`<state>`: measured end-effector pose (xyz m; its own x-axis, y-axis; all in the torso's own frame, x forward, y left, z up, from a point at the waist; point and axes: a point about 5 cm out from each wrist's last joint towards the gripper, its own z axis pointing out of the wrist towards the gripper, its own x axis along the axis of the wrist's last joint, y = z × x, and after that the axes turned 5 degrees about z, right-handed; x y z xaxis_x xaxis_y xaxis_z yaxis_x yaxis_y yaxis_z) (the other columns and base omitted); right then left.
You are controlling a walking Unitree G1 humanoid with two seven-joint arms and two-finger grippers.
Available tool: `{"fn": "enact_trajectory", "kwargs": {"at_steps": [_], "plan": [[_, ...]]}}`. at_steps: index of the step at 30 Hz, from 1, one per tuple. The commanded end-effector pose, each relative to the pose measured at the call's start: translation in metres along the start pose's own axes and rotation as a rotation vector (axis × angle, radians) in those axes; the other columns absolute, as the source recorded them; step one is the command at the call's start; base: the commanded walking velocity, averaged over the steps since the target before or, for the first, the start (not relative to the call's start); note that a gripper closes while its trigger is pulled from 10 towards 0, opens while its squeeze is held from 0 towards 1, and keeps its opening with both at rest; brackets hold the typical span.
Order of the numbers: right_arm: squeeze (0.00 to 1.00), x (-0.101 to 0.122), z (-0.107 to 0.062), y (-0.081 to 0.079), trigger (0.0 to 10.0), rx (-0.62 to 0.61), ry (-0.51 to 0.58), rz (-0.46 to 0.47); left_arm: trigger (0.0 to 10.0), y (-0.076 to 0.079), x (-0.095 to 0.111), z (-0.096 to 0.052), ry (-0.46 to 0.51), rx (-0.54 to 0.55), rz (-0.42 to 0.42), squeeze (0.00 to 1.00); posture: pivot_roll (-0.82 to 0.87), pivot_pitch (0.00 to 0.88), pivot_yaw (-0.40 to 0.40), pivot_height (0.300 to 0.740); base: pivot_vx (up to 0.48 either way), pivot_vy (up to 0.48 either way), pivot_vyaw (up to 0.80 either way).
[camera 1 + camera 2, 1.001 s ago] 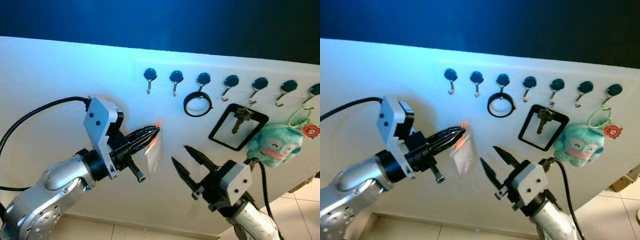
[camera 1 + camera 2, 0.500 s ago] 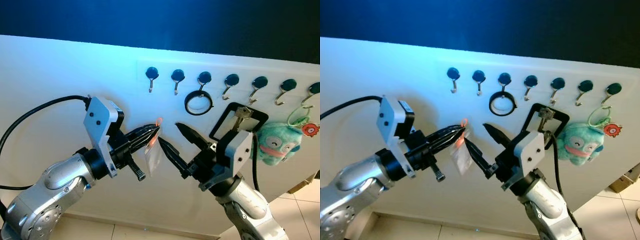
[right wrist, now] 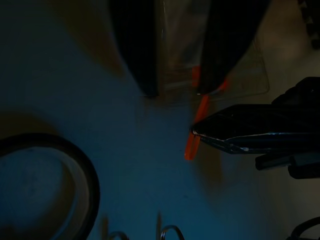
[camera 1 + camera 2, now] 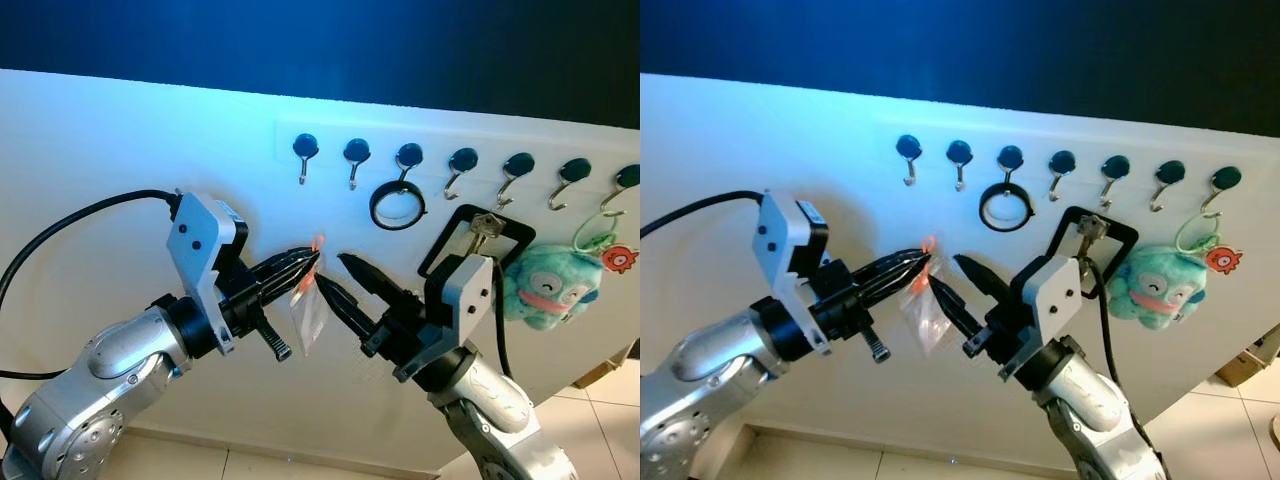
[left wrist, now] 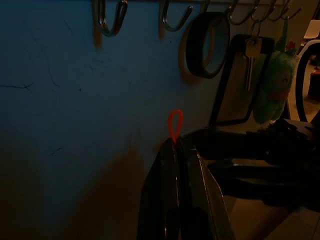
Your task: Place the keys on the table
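One clear little bag (image 4: 308, 318) with an orange loop (image 4: 317, 243) on top hangs in the air in front of a white wall (image 4: 120, 150), between the robot's two hands. The left hand (image 4: 305, 266) is squeezed shut on the top of the bag, by the loop. The right hand (image 4: 333, 277) has its two black fingers spread open, with their tips right next to the bag. The right wrist view shows the bag sitting between those two fingers, but it is too dark to tell if they touch it. On the wall is one row of seven hooks (image 4: 304, 150) with dark round tops. One black ring (image 4: 397, 209) hangs on the third hook from the left. One key (image 4: 482, 226) with a black square frame (image 4: 452, 228) hangs further right. One green fluffy toy (image 4: 545, 285) hangs at the far right. The left wrist view shows the orange loop sticking up from the closed fingers, with the ring, key and toy behind.
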<state>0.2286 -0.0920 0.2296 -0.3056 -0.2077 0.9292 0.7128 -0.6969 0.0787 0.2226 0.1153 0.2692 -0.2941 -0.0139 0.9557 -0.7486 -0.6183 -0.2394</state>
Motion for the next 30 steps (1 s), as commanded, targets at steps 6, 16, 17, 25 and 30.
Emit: {"fn": "enact_trajectory", "kwargs": {"at_steps": [6, 16, 17, 25, 30], "plan": [[0.00, 0.0043, 0.0017, -0.0024, 0.0, 0.017, 0.009, -0.019, 10.0, 0.0037, -0.0011, 0.0006, 0.008, -0.011, -0.011, 0.00, 0.09, 0.133, -0.019, 0.740, 0.000, 0.000, 0.00], [0.00, 0.0060, 0.0031, -0.0014, 0.0, 0.014, 0.013, -0.022, 10.0, 0.0049, -0.0008, 0.0006, 0.010, -0.011, -0.014, 0.00, 0.09, 0.140, -0.024, 0.740, 0.000, 0.000, 0.00], [0.00, 0.0060, 0.0032, -0.0014, 0.0, 0.014, 0.012, -0.022, 10.0, 0.0050, -0.0007, 0.0005, 0.010, -0.010, -0.014, 0.00, 0.09, 0.142, -0.025, 0.740, 0.000, 0.000, 0.00], [0.00, 0.0042, 0.0033, -0.0012, 10.0, 0.007, 0.001, -0.020, 10.0, 0.0050, -0.0005, -0.0001, 0.009, -0.006, -0.016, 0.00, 0.09, 0.151, -0.025, 0.740, 0.000, 0.000, 0.00], [1.00, 0.0028, 0.0003, -0.0024, 10.0, 0.014, -0.012, 0.000, 10.0, 0.0036, -0.0013, 0.0002, 0.007, 0.004, -0.018, 0.00, 0.09, 0.156, -0.023, 0.740, 0.000, 0.000, 0.00]]}}
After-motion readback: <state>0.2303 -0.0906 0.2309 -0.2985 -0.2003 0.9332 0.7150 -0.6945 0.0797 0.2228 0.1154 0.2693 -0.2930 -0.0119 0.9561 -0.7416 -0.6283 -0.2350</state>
